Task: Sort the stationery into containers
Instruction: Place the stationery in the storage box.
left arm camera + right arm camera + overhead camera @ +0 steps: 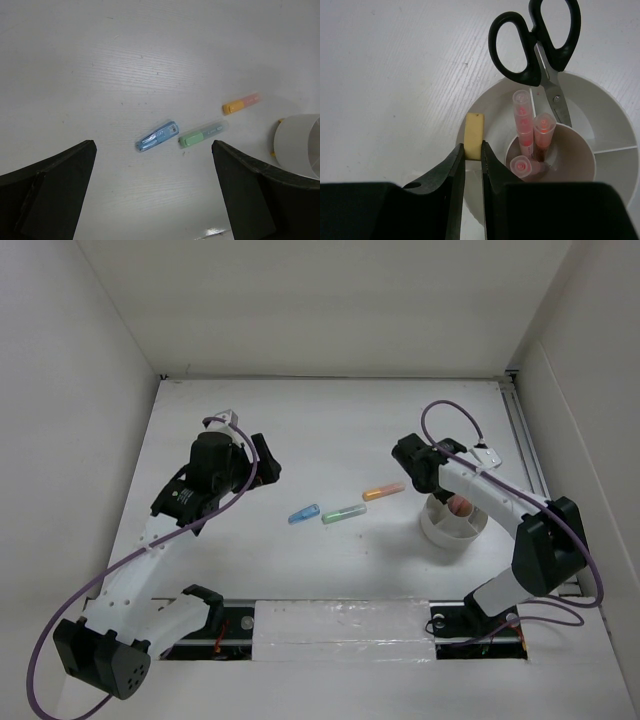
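Observation:
The white divided cup [452, 525] stands right of centre; it also shows in the right wrist view [580, 100] and the left wrist view [299, 145]. Black-handled scissors [536, 40] stand in a ring compartment and three pens [532, 137] in the centre well. My right gripper [473, 155] is shut on the small yellow block [474, 136], held over the cup's rim. A small blue tool and green [343, 513] and orange [383, 491] markers lie on the table; the left wrist view shows them too, blue tool [157, 136], green marker [201, 134], orange marker [242, 103]. My left gripper [152, 200] is open above the table, left of the markers.
White walls enclose the table at the back and sides. A taped strip [340, 630] runs along the near edge between the arm bases. A rail [525, 435] runs along the right side.

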Robot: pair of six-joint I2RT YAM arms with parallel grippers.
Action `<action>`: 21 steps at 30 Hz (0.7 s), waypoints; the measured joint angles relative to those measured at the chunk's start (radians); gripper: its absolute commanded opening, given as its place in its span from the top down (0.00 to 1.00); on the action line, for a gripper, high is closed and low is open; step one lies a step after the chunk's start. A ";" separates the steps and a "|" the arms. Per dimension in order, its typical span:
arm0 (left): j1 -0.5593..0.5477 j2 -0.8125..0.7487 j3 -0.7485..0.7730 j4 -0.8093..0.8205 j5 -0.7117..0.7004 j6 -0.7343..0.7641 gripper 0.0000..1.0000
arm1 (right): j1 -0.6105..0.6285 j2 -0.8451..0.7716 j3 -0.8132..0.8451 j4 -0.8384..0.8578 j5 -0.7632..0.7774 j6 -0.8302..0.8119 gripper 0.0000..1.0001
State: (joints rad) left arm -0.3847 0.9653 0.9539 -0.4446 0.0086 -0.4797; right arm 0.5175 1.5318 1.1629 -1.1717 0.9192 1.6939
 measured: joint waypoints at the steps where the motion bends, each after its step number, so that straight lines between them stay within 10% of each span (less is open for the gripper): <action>1: 0.000 0.000 -0.001 0.000 0.000 0.000 0.00 | 0.000 0.000 0.000 0.000 0.000 0.002 0.99; 21: 0.000 -0.010 -0.011 0.006 -0.001 0.000 0.00 | -0.008 -0.002 -0.018 -0.021 -0.001 0.016 0.74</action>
State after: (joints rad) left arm -0.3847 0.9558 0.9424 -0.4385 0.0078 -0.4793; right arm 0.5098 1.5299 1.1450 -1.1931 0.9184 1.7103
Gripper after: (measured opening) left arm 0.997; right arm 0.225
